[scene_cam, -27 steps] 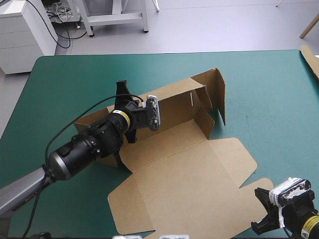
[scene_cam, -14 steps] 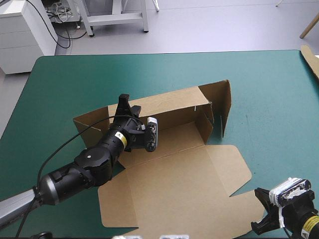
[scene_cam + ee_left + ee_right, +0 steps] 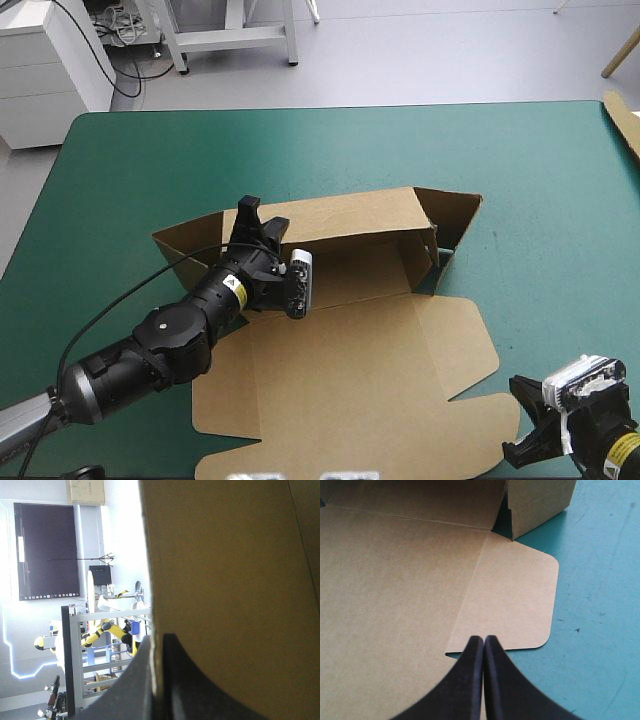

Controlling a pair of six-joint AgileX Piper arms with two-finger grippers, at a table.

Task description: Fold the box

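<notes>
The brown box (image 3: 350, 350) lies mid-table with its lid flat toward the near edge. Its long back wall (image 3: 350, 215) and right end wall (image 3: 455, 215) stand raised. My left gripper (image 3: 256, 228) is shut on the left part of the back wall. In the left wrist view the board's broad face fills the right side. My right gripper (image 3: 520, 440) sits shut at the near right. Its joined tips (image 3: 483, 645) rest at the notch beside the lid's rounded flap (image 3: 515, 595).
Bare teal-green cover (image 3: 540, 200) stretches right of the box and along the far side. A strip of more brown board (image 3: 625, 120) pokes in at the table's far right edge.
My left gripper has drawn back toward the near left, pulling the box with it. The right end wall now leans outward. The right gripper has stayed put.
</notes>
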